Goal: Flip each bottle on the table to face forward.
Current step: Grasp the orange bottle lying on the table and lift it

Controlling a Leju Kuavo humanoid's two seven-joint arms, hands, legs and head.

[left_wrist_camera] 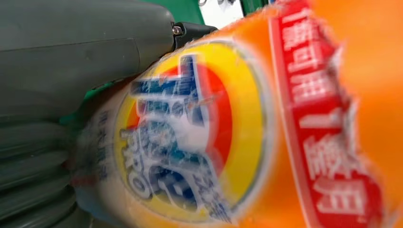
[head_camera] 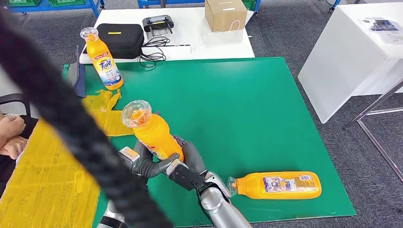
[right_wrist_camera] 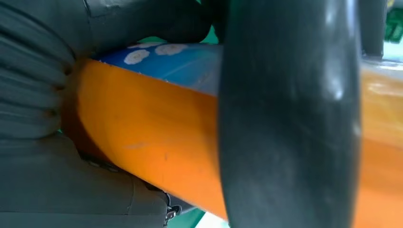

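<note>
Head view: a glossy orange Tide bottle (head_camera: 154, 134) with a clear cap is clamped, tilted, above the green mat (head_camera: 247, 109) by the left hand (head_camera: 142, 164) and the right hand (head_camera: 190, 166). A second bottle (head_camera: 102, 59) stands upright; a third bottle (head_camera: 278, 185) lies flat.

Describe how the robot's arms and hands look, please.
The right arm is a silver metal tube. Each hand has a grey ribbed cover, a thick grey thumb and darker, glossy fingers: left hand, right hand. A thick black ribbed cable crosses the head view.
</note>
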